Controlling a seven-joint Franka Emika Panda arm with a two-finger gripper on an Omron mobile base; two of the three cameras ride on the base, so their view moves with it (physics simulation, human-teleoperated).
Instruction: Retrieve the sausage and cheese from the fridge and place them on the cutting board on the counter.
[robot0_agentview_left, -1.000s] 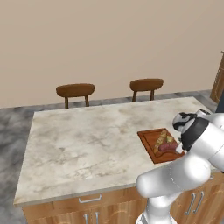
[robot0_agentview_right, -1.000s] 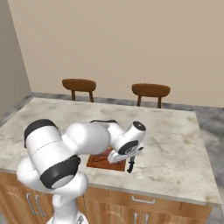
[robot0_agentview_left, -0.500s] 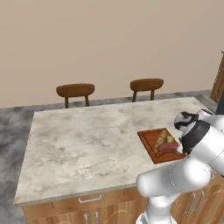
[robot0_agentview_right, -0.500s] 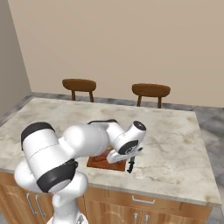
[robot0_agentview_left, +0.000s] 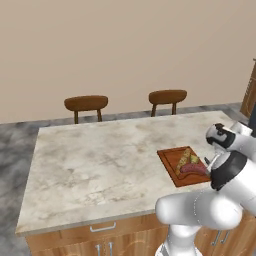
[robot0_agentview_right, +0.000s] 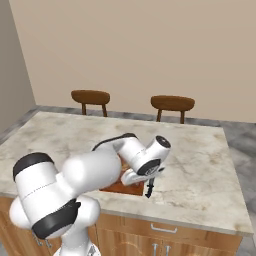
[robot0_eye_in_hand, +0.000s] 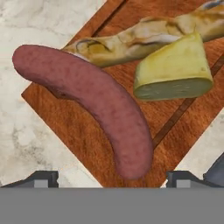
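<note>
Hand view — sausage (robot0_eye_in_hand: 94, 105) overhangs cutting board (robot0_eye_in_hand: 65, 114) edge, cheese (robot0_eye_in_hand: 175, 70) beside

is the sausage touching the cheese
Apart. In the hand view a strip of bare cutting board shows between the sausage and the cheese, both lying on the board.

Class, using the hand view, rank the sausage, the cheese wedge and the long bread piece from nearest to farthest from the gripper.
1. Sausage: its end lies between the gripper's fingers.
2. Cheese wedge: beyond it, towards the right.
3. Bread piece: along the top, behind the cheese, on the cutting board.
</note>
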